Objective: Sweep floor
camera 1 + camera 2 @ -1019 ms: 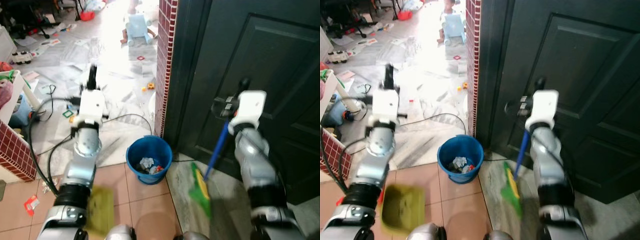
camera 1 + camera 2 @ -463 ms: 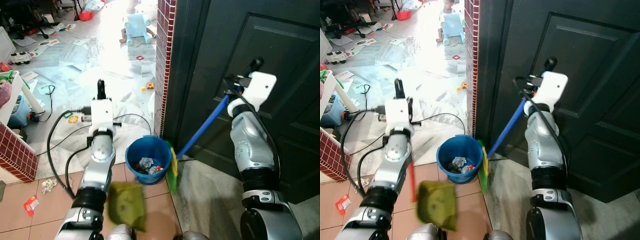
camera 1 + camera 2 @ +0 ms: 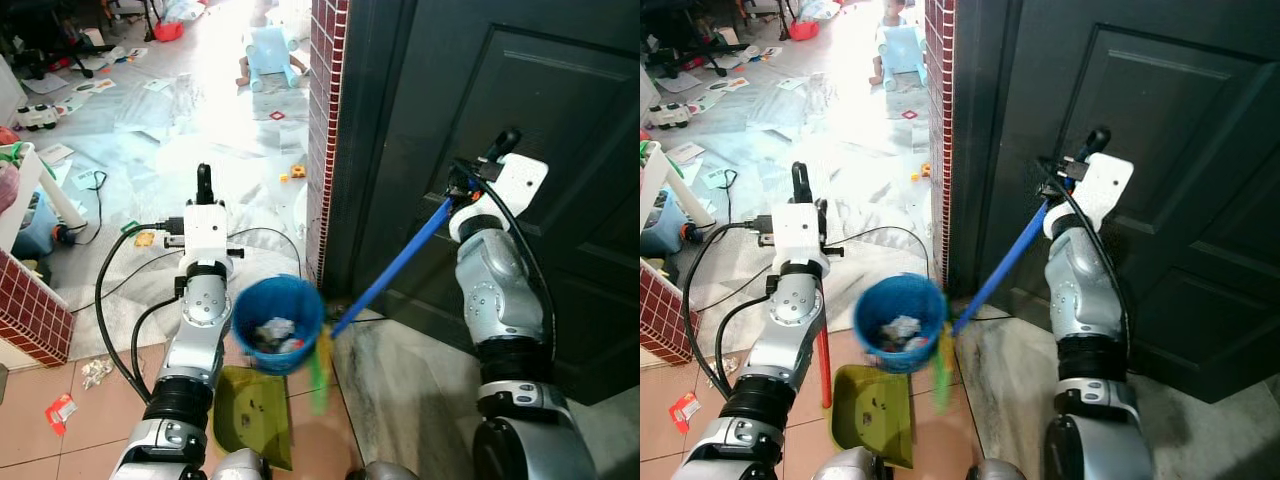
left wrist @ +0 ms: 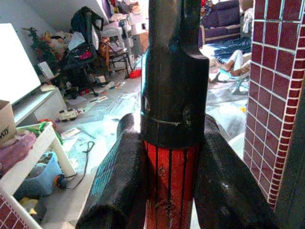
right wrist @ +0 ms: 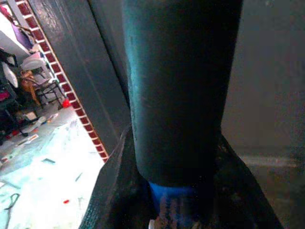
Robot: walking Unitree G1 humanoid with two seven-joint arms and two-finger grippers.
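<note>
Right wrist view: right gripper [image 5: 178, 200] clenched on broom [image 3: 395, 266] handle's black end, its blue shaft just showing below. Left gripper [image 4: 169, 191] clasps dustpan [image 3: 873, 412] handle, the pan on the floor below.

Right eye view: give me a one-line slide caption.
Right gripper angles a blue broom toward a blue bin; left gripper holds a green dustpan below.

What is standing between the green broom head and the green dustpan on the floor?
Nothing visible separates them. The broom head sits just beside the dustpan on the tiles. The blue bucket stands directly behind both, close to the brush. The right gripper holds the blue broom handle; the left gripper holds the dustpan's red handle.
</note>
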